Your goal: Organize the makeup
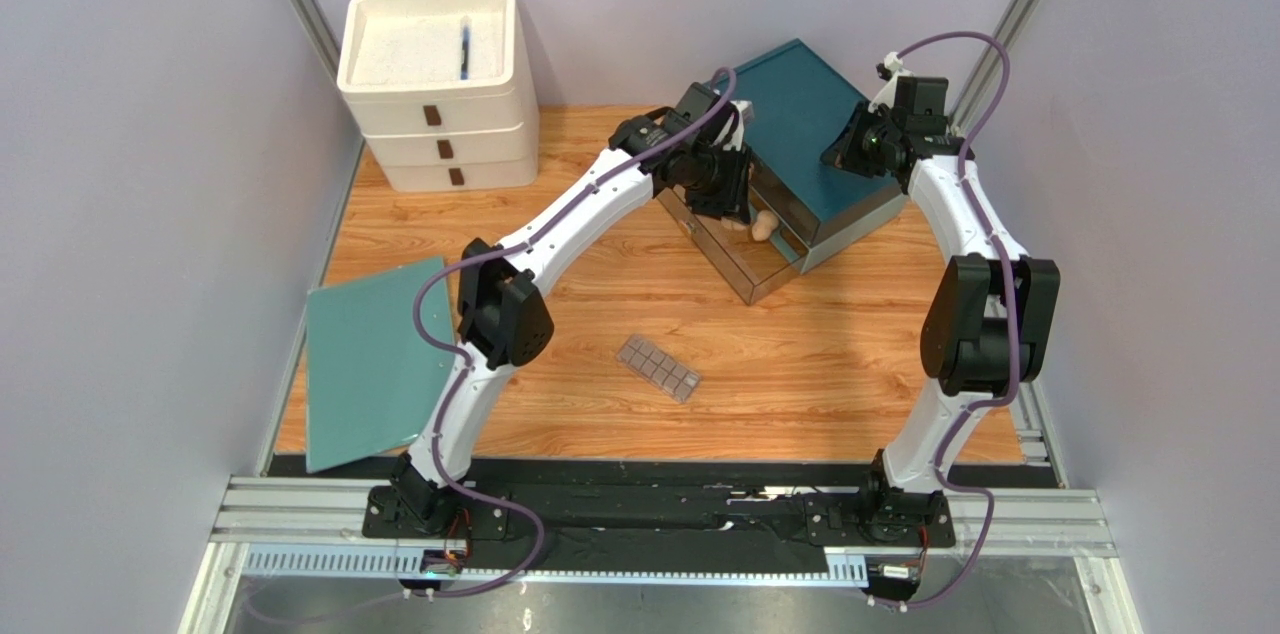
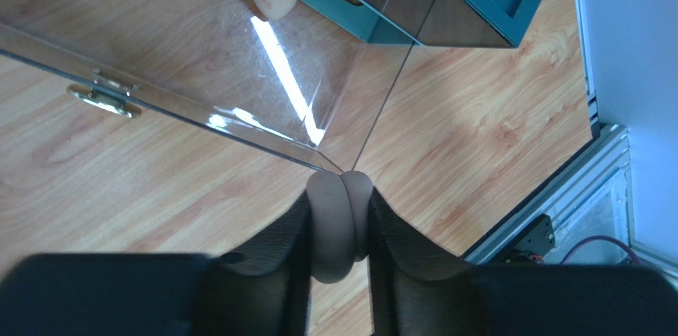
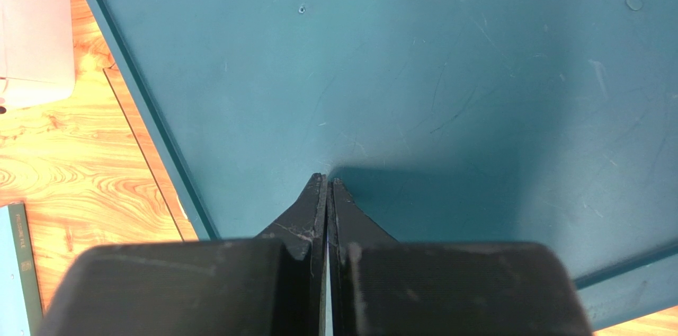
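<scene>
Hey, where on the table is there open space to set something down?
Bare wood lies between the palette and the right arm's base, and between the white drawer unit and the left arm. Crowded: the teal organizer, right gripper over its top, left gripper at its open clear drawer.

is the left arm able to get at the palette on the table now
Probably not yet: the left gripper is opening around a beige sponge by the clear drawer. The palette lies on open wood with nothing over it, so only the busy gripper blocks it.
</scene>
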`<move>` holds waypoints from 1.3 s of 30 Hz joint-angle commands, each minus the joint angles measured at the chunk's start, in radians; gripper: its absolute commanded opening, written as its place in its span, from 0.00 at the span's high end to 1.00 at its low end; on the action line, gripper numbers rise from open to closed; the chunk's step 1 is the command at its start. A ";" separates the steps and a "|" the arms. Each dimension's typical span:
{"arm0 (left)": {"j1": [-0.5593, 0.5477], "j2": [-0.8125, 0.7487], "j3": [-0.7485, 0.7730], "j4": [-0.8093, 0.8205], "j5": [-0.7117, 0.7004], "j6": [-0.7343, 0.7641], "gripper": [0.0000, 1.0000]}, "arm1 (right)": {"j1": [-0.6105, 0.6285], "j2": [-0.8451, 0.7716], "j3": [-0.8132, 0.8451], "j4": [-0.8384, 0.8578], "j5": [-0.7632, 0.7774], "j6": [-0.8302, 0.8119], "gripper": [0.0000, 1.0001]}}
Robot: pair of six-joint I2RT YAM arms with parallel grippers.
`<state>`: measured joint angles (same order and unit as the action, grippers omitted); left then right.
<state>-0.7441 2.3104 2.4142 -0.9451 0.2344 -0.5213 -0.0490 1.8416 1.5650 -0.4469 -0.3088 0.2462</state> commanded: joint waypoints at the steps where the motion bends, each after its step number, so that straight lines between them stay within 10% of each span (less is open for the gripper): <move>1: 0.014 0.044 0.045 0.098 0.031 -0.084 0.53 | 0.014 0.067 -0.068 -0.266 0.011 -0.025 1.00; 3: 0.015 0.073 0.069 0.095 0.019 -0.100 0.27 | 0.014 0.067 -0.068 -0.266 0.004 -0.027 1.00; 6: 0.018 0.083 0.088 0.097 0.019 -0.091 0.13 | 0.014 0.059 -0.077 -0.266 0.000 -0.025 1.00; 20: 0.038 -0.049 -0.042 0.078 0.013 0.032 0.12 | 0.014 0.048 -0.082 -0.265 -0.004 -0.027 1.00; 39: -0.052 -0.571 -0.943 0.216 0.042 0.900 0.12 | 0.014 0.030 -0.106 -0.265 0.014 -0.033 1.00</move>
<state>-0.7383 1.8290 1.5547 -0.8230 0.2951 0.0998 -0.0479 1.8225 1.5394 -0.4469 -0.3317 0.2462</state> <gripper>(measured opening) 0.876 0.002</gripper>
